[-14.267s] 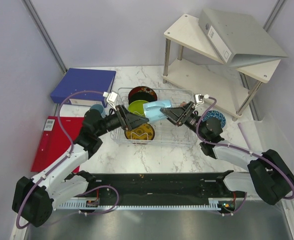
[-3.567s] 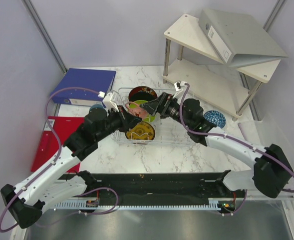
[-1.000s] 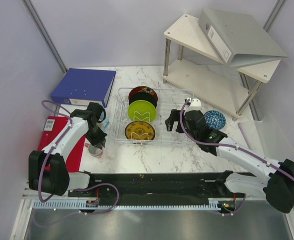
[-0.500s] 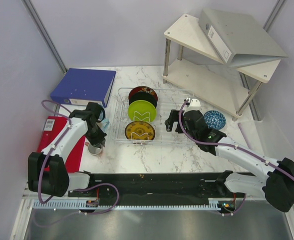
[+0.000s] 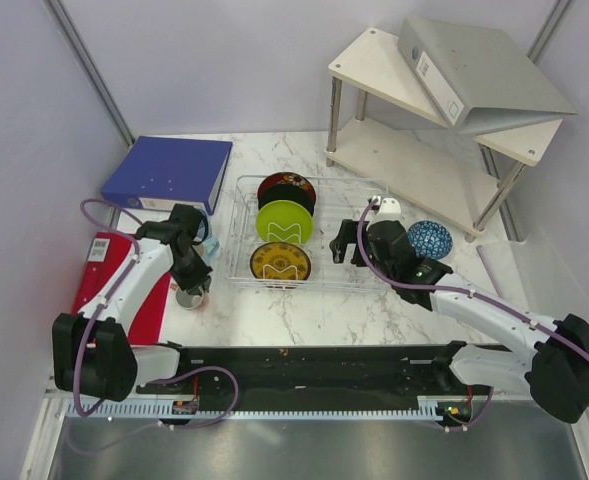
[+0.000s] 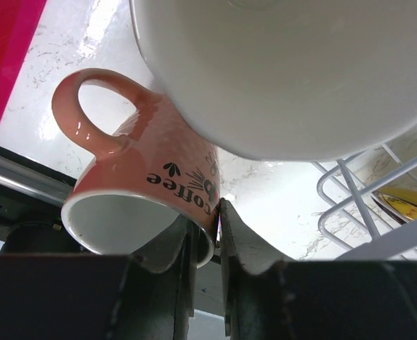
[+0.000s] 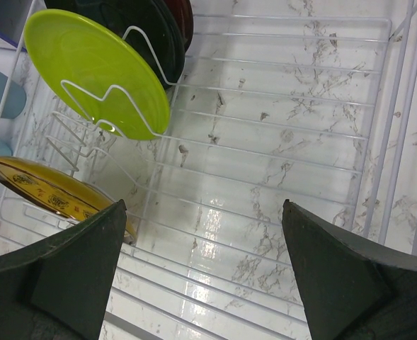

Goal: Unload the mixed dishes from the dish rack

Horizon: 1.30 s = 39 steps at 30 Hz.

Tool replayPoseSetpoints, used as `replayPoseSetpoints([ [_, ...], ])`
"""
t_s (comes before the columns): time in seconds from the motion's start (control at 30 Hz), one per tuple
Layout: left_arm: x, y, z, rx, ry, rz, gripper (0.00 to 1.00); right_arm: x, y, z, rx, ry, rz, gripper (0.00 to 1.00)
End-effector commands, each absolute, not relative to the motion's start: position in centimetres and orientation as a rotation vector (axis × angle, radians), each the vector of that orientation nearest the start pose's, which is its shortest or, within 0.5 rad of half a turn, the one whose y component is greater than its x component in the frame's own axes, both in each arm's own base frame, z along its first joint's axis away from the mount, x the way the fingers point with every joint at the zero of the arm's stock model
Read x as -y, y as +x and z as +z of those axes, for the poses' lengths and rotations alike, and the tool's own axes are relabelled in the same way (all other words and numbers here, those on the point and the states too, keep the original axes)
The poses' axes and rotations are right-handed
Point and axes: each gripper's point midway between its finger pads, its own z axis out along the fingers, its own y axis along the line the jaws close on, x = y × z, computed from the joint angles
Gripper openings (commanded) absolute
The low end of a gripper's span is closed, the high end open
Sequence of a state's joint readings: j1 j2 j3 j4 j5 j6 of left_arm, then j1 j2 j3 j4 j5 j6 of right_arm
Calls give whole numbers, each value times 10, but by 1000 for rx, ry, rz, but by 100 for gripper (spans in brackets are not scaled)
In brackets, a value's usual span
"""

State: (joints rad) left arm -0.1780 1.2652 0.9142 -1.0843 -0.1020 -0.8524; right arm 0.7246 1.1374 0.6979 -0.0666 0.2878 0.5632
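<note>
Dish rack of thin silvery-white wire (image 5: 344,180) is found in the middle of the white marble tabletop (image 5: 304,325). Four round plates are seen in its left half: a dark red-black floral plate (image 5: 286,187) at the back, a black plate and then a lime green plate (image 5: 285,220) in front of it, and a yellow-brown patterned plate (image 5: 280,262) leaning nearest the arms. The right half is bare wire, and over it the right pincer (image 7: 201,212) is held spread wide with nothing between its fingers. A salmon-pink ceramic mug lettered "coffee" (image 6: 141,156) appears to stand on the tabletop left of the rack. Its rim wall is pinched by the left pincer (image 6: 207,216), one finger inside the mug and one outside. A light blue mug with a whitish inside is crowded just beside it. A small blue patterned dish (image 5: 430,238) is set on the tabletop just right of the rack. The step in hand is judged to be the setting-down of the pink mug. It would be done well if the base were settled flat on the marble before the fingers are parted. The pincer should then be drawn straight up, so that the inner finger is not dragged against the rim and the mug is not tipped toward its light blue neighbour or the wire.
</note>
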Motion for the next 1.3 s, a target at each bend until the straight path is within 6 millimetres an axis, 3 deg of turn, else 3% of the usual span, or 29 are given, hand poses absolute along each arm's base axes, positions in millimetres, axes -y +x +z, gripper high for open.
replayPoseSetpoints([
  [0.0, 41, 195, 98, -2749, -935, 26, 24, -219, 288, 153, -2079, 6, 513, 98],
  [0.5, 38, 189, 75, -2828, -930, 112, 21, -218, 287, 147, -2088, 5, 509, 98],
  [1.27, 39, 188, 72, -2847, -929, 112, 23, -222, 289, 145, -2093, -4, 514, 98],
])
